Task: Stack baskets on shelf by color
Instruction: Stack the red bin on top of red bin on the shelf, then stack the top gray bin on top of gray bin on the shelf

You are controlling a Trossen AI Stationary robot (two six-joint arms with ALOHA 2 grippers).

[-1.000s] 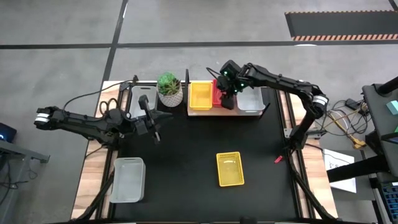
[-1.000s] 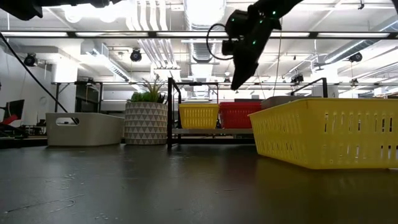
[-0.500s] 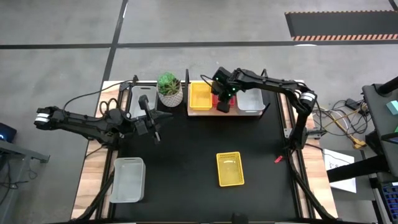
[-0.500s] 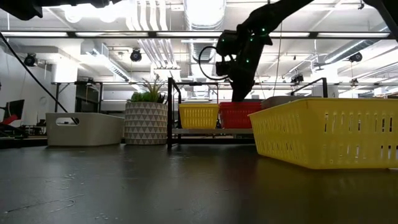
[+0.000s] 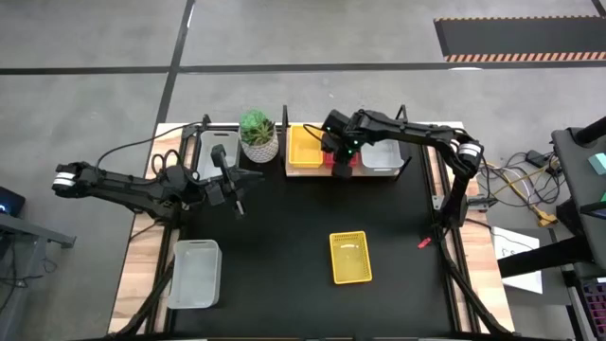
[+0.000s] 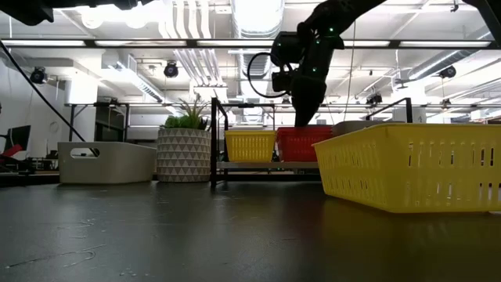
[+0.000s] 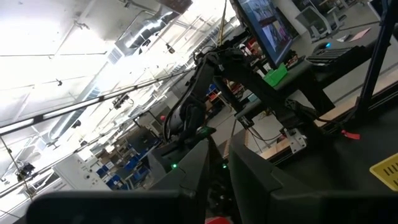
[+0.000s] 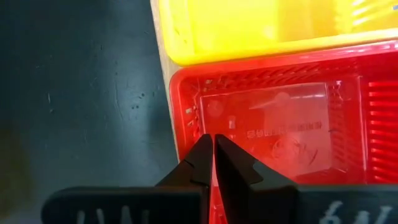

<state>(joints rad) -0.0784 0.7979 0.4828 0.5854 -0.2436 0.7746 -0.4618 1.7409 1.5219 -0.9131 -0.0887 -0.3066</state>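
Note:
The wooden shelf (image 5: 312, 171) at the table's far edge carries a yellow basket (image 5: 304, 147), a red basket (image 8: 292, 124) in the middle and a grey-white basket (image 5: 381, 153). My right gripper (image 8: 213, 138) is shut and points steeply down. Its tips stand just inside the red basket's near wall, about level with the rim (image 6: 302, 125). Another yellow basket (image 5: 349, 257) and a grey-white basket (image 5: 194, 273) rest flat on the black table. My left gripper (image 5: 232, 194) waits raised over the table's left part, fingers slightly open and holding nothing. My right gripper has its shut fingertips (image 8: 205, 149) over the red basket's floor, close to the near wall (image 8: 185, 118). It comes from above, slanting a little toward the table's left. Whether the tips touch the basket, I cannot tell.
A potted plant (image 5: 258, 137) stands left of the shelf, with another grey bin (image 5: 213, 152) beyond it at the far left. A black post (image 6: 213, 141) rises at the shelf's left end. Bare black tabletop lies between the shelf and the loose baskets.
My right gripper has come down toward the red basket on the shelf and shifted a little toward the table's left, tipping to point more steeply down. Its tips now stand at the basket's rim. The baskets have not moved.

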